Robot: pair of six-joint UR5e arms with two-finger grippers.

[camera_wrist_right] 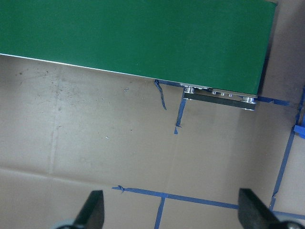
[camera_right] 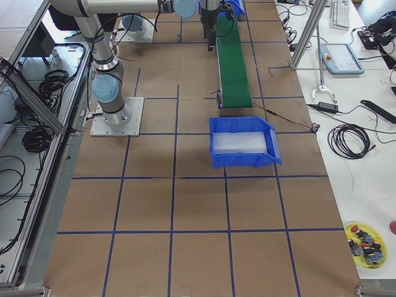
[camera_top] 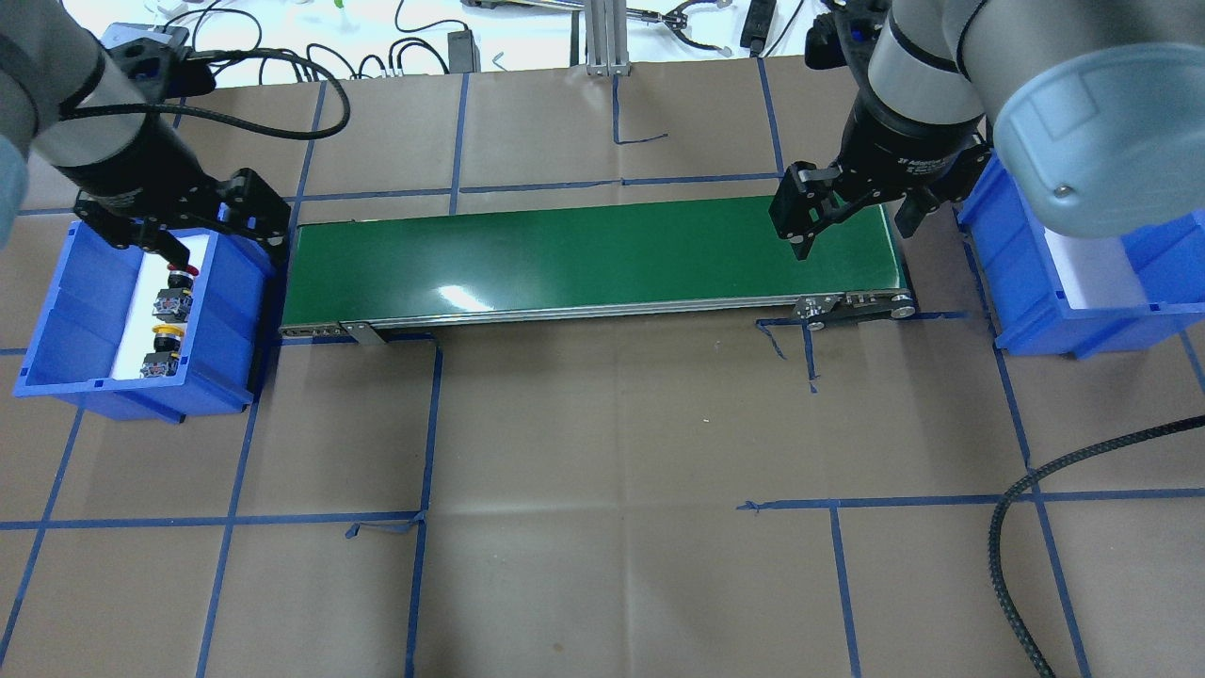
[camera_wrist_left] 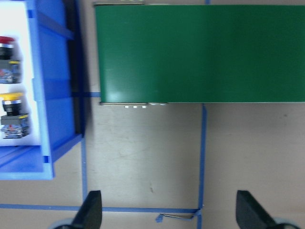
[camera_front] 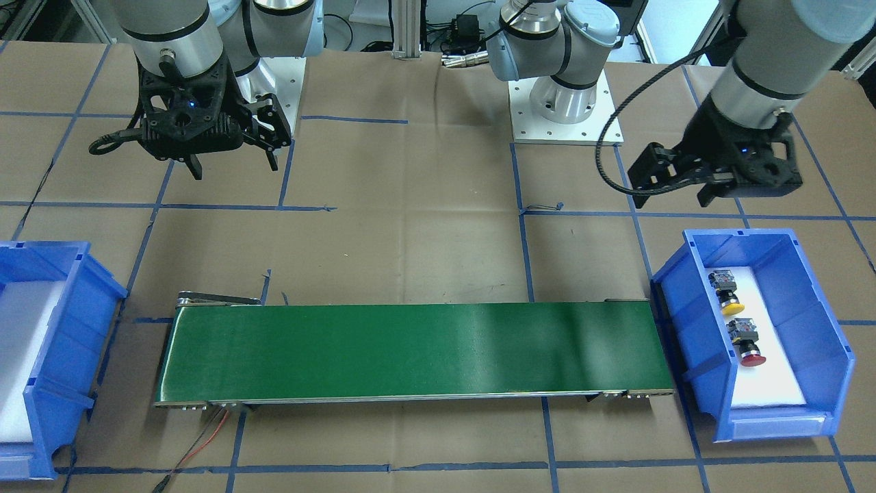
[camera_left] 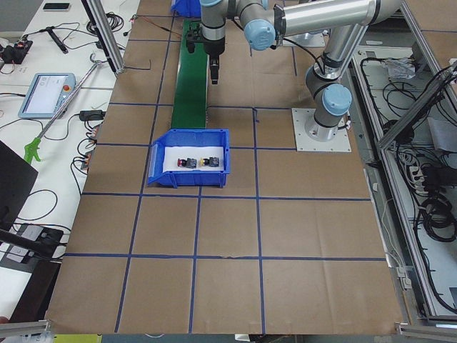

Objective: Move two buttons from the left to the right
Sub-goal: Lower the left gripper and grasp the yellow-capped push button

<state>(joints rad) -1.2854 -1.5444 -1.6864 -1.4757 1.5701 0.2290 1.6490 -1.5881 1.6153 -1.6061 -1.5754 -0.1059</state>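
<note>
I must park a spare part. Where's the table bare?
Bare: the paper on the robot's side of the belt, between the left bin and right bin; also the right bin's white liner. Crowded: the left bin, holding both buttons.

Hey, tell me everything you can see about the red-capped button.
The red-capped button is a small switch: red cap on a black-and-grey block body. It lies on its side on the white liner in the blue bin on the robot's left, just apart from the yellow-capped button. The open left gripper hovers clear of it.
</note>
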